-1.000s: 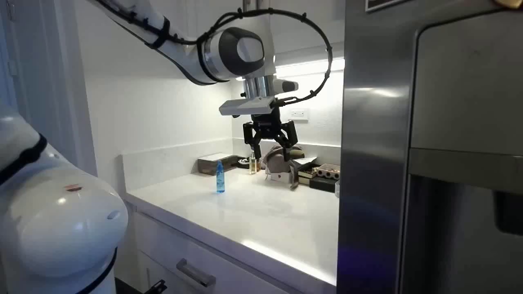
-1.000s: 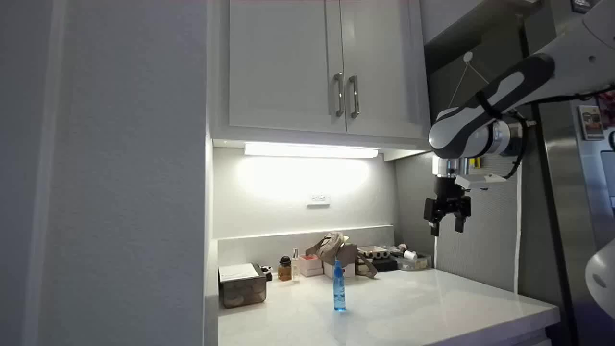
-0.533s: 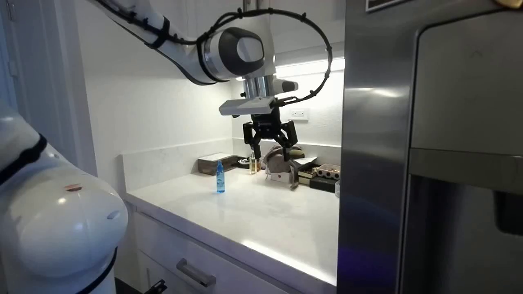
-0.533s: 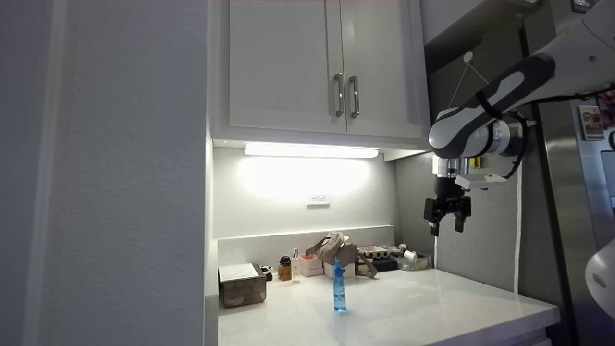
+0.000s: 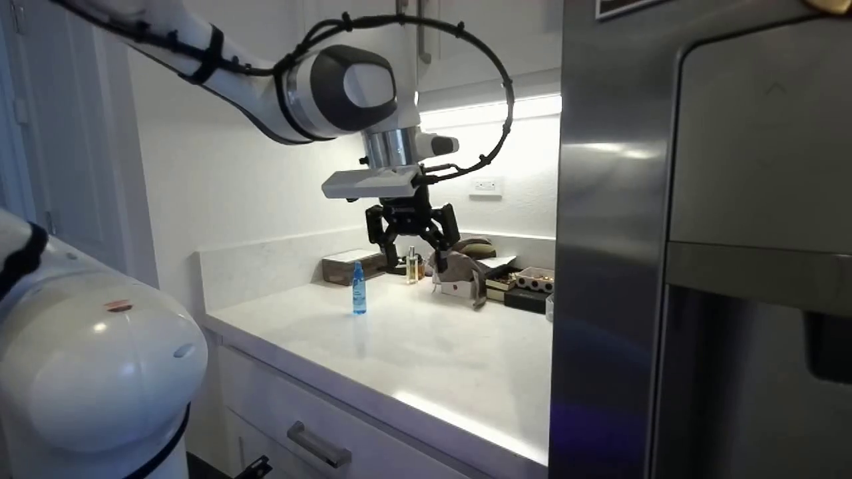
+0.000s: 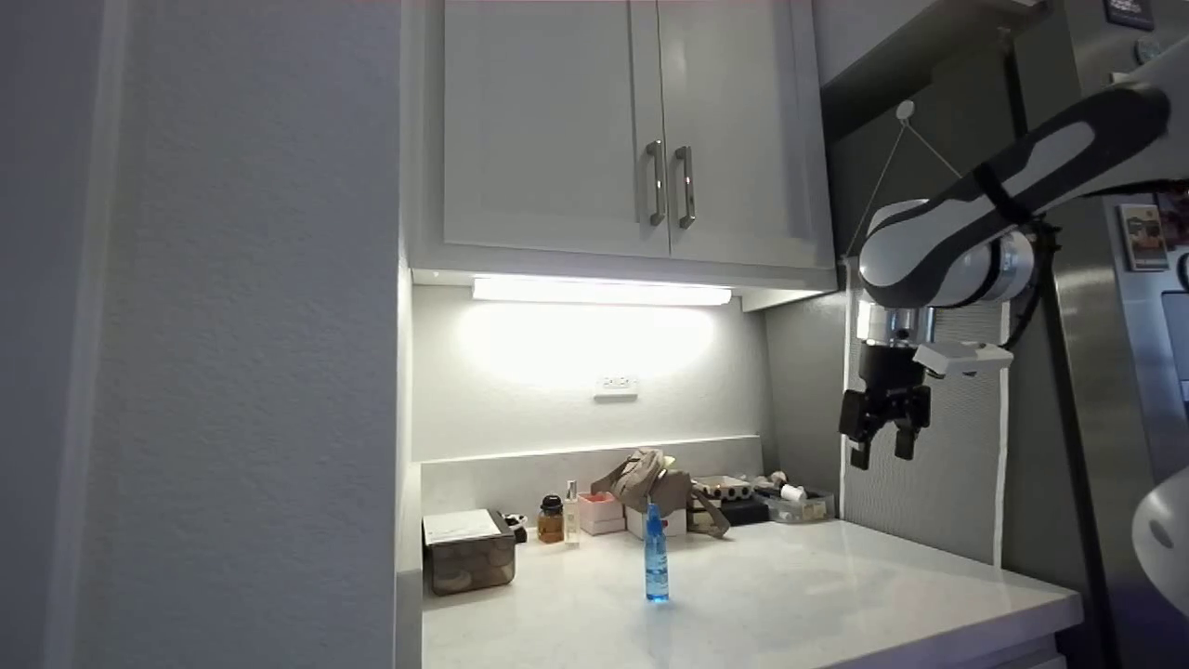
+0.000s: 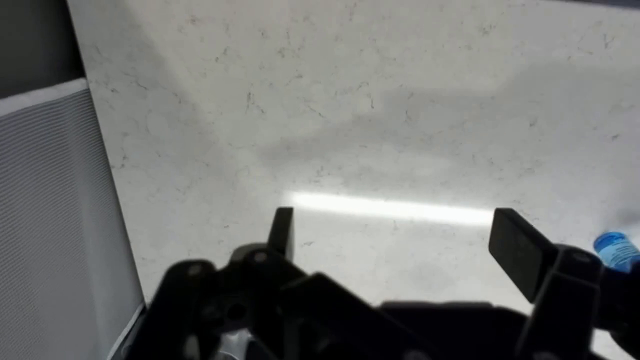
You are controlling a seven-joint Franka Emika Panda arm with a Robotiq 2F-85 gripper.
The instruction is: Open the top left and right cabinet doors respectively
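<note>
So, the left cabinet door [image 6: 543,121] and right cabinet door [image 6: 743,121] both look closed, up above the counter [image 6: 790,599]. The gripper [image 6: 882,451] hangs lower, pointing down, well apart from them, jaws spread wide, nothing between. My guess: this is just the approach, left one probably first. Next it'd need to rise, tip toward that door and straddle its bar handle [image 6: 659,184].
</note>
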